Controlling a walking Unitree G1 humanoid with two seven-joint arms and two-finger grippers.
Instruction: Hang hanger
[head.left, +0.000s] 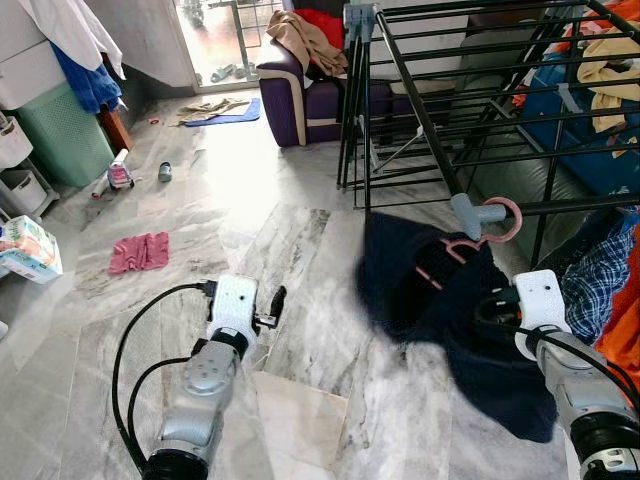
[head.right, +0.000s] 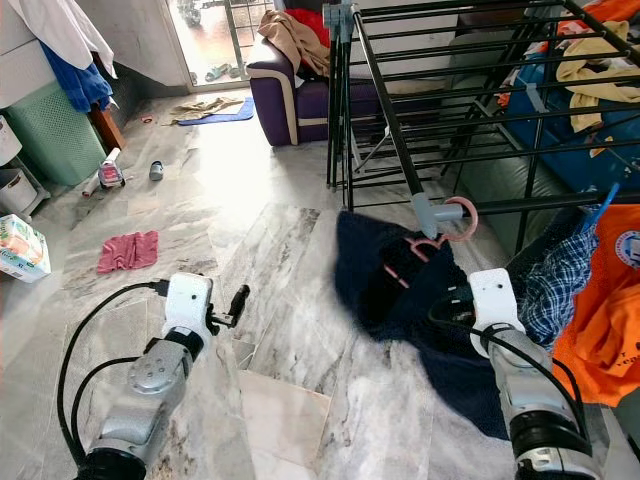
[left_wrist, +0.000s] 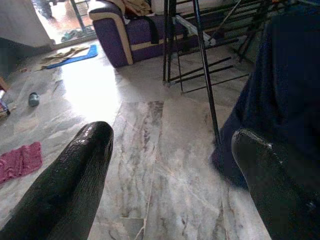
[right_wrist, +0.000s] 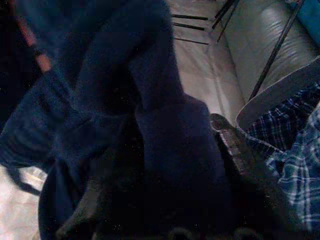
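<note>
We see a pink hanger (head.left: 470, 245) carrying a dark blue garment (head.left: 430, 300), its hook looped over a grey joint at the near top corner of the black drying rack (head.left: 420, 110). The garment hangs free above the marble floor (head.left: 260, 230). Our right hand (right_wrist: 200, 165) is buried in the blue cloth, its fingers pinching a fold of the garment just below the hanger. Our left hand (left_wrist: 170, 165) hovers high over the floor, well apart from the rack, its two black fingers (left_wrist: 75, 175) spread wide with nothing between them. A pink rag (head.left: 138, 252) lies on the floor to the left, and a purple sofa (head.left: 300, 90) stands behind.
</note>
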